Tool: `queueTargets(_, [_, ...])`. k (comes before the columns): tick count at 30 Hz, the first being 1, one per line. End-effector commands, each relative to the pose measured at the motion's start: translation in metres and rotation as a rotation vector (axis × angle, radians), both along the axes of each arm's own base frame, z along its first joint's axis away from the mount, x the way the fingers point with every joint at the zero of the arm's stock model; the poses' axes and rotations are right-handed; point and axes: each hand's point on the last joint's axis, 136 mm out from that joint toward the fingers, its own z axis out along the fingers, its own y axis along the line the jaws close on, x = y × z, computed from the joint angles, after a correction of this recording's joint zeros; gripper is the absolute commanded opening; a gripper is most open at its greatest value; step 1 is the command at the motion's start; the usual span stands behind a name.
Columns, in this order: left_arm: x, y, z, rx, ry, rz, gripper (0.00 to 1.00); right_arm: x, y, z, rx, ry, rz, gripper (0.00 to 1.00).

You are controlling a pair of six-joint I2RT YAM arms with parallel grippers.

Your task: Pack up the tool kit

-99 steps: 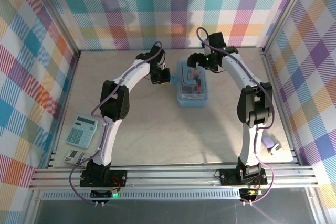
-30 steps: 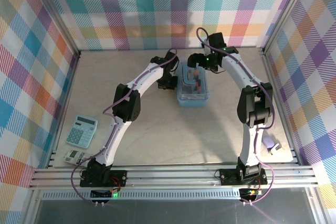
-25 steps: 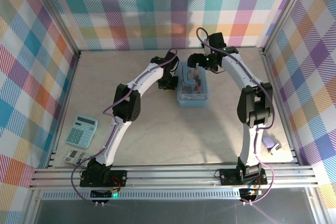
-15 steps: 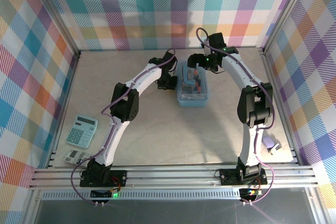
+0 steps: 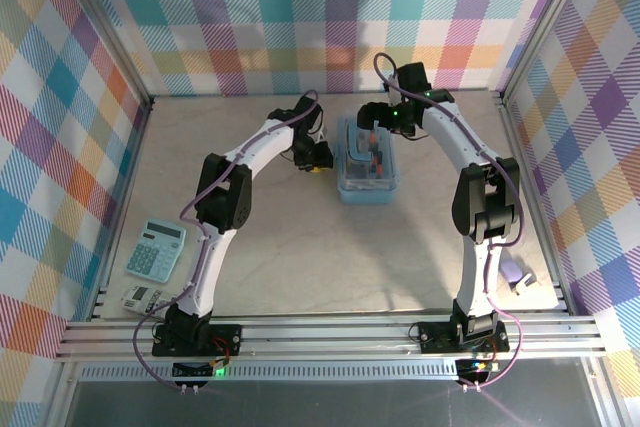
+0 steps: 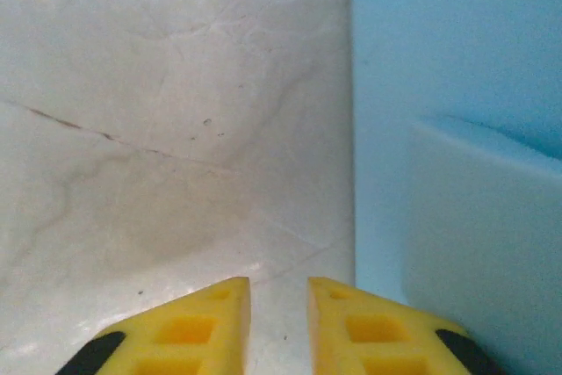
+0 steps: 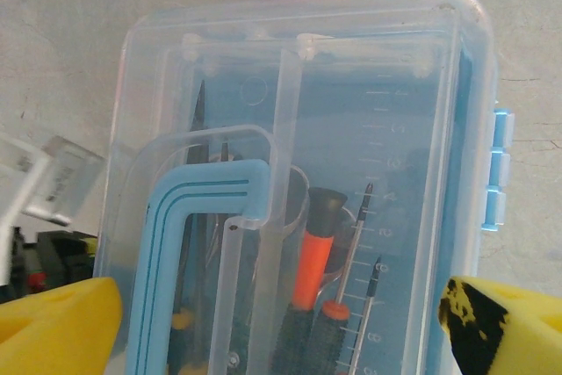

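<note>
Blue case (image 5: 367,175) at far middle of table (image 5: 300,247), lid on, screwdriver (image 7: 309,274) inside. Right gripper (image 7: 279,292) spread wide above lid, one finger at each long side; contact unclear. Left gripper (image 6: 278,292) just left of case, low over table, slightly parted, empty.

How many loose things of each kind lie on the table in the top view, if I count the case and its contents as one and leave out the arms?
Tool case: 1
Calculator: 1
Small white device: 1
Purple and white object: 1
Total: 4
</note>
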Motion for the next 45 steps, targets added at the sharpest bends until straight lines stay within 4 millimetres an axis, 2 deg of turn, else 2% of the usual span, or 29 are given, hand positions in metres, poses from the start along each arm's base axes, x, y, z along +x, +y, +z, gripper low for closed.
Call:
queueTargets(1, [0.01,-0.001,0.055,-0.117,-0.079,0.015,0.43,-0.04,0.018,-0.051,0.012,0.208,0.066,0.95])
queueTargets(3, [0.013,-0.003,0.061,-0.148,-0.082,0.02,0.55,-0.04,0.019,-0.05,0.016,0.208,0.065,0.95])
queueTargets(5, [0.015,-0.007,0.064,-0.173,-0.083,0.022,0.58,-0.039,0.02,-0.05,0.019,0.207,0.067,0.95])
queueTargets(15, [0.019,-0.019,0.062,-0.23,-0.073,0.029,0.59,-0.04,0.021,-0.052,0.022,0.212,0.069,0.95])
queueTargets(21, [0.016,-0.027,0.053,-0.251,-0.057,0.025,0.59,-0.04,0.02,-0.052,0.023,0.214,0.072,0.95])
queueTargets(27, [0.013,-0.022,0.037,-0.201,-0.037,0.03,0.59,-0.04,0.02,-0.054,0.022,0.218,0.072,0.95])
queueTargets(32, [0.006,-0.01,0.019,-0.122,-0.014,0.035,0.55,-0.04,0.021,-0.053,0.024,0.216,0.074,0.95])
queueTargets(39, [0.003,-0.002,0.019,-0.092,-0.021,0.037,0.49,-0.039,0.023,-0.055,0.028,0.22,0.075,0.95])
queueTargets(45, [0.005,-0.004,0.019,-0.094,-0.018,0.037,0.34,-0.04,0.024,-0.057,0.026,0.225,0.078,0.95])
